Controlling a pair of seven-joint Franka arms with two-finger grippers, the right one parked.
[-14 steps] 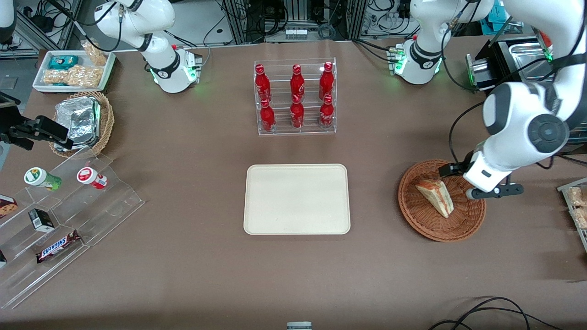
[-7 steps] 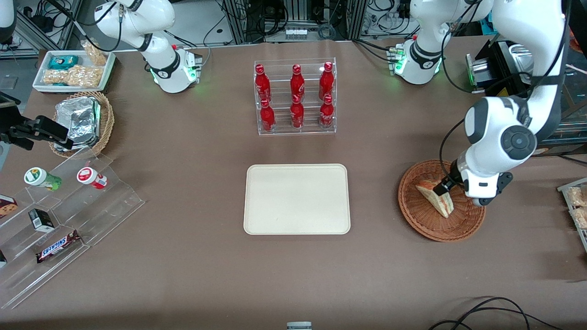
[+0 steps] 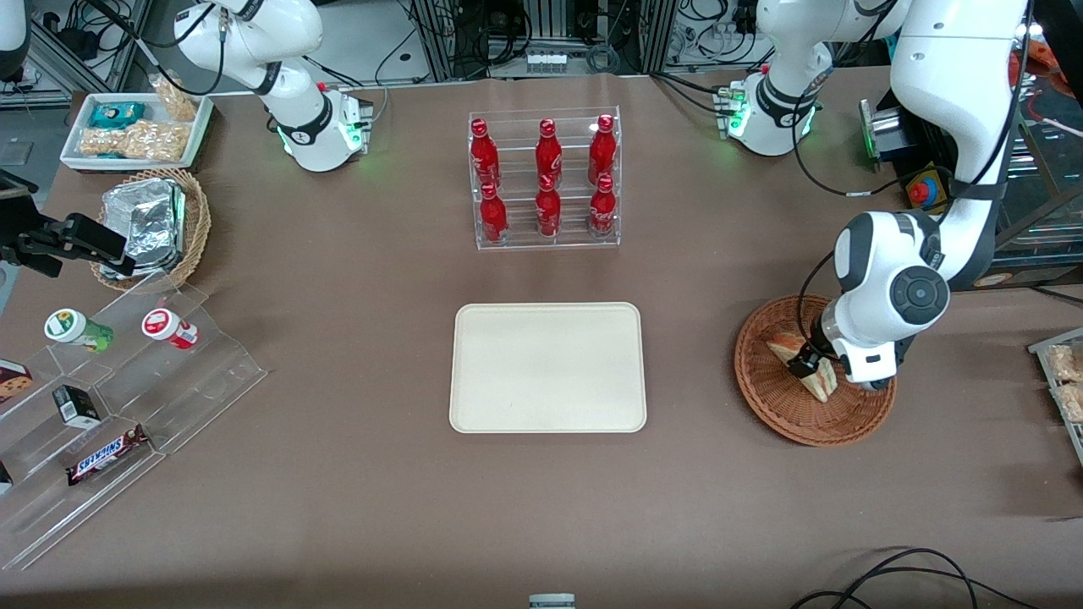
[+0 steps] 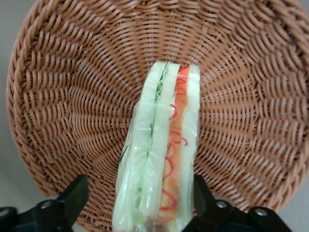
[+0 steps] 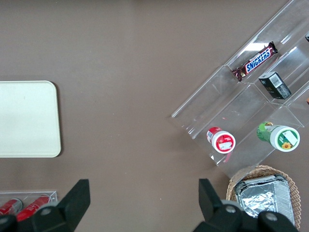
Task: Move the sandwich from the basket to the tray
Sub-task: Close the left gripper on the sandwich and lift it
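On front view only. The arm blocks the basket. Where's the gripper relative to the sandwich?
Observer: The left wrist view shows the gripper open, one finger on each side of the sandwich, with a gap showing only at the left side.
Operator: Sandwich flat or on edge?
Observer: On edge in the basket; the wrist camera looks straight at its filling layers, green on one side, red-orange on the other.
Operator: Anything else in the basket?
Observer: Nothing else shows in what the wrist view covers, only bare weave around the sandwich.
Operator: Tray free?
Observer: The right wrist view shows part of the tray with nothing on it.
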